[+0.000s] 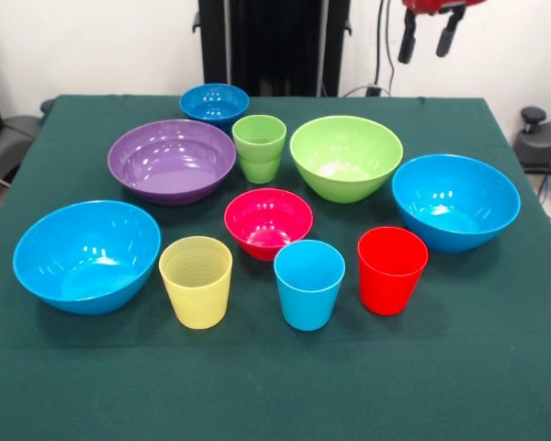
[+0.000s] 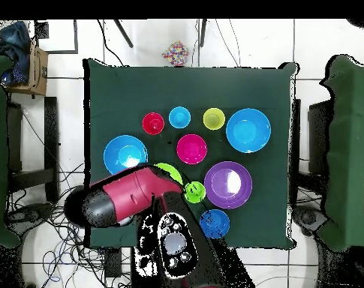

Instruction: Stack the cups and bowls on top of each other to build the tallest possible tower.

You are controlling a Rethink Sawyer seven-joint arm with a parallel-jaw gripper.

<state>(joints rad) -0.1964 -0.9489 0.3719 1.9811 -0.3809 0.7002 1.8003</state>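
1. Nothing is stacked yet: all ten pieces sit apart on the green table (image 1: 496, 322), every one mouth up, so the tower has not begun.
2. The gripper (image 1: 429, 35) hangs high at the top of the front view, two dark fingers (image 1: 407, 41) spread well apart and holding nothing.
3. Landmark: the lime bowl (image 1: 346, 157), the likely base. In the front view it lies below and a little left of the gripper, the closest piece to it. That is the relation the next move turns on.
4. From overhead, the red arm (image 2: 128, 195) covers most of the lime bowl (image 2: 168, 171); only a sliver of rim shows.
5. Left of the lime bowl in the front view: the green cup (image 1: 259, 147) just beside it, then the purple bowl (image 1: 172, 159), with the small dark blue bowl (image 1: 214, 102) behind them.
6. Right of it and nearer the camera: a big blue bowl (image 1: 455, 200).
7. In front of it: the pink bowl (image 1: 268, 221), then a row of yellow cup (image 1: 196, 280), blue cup (image 1: 309, 283) and red cup (image 1: 391, 269).
8. Far left of it: the second big blue bowl (image 1: 86, 254).
9. My read: every piece is round and upright, so no long axis matters; gripping a rim from above looks workable. The glossy walls may slip.
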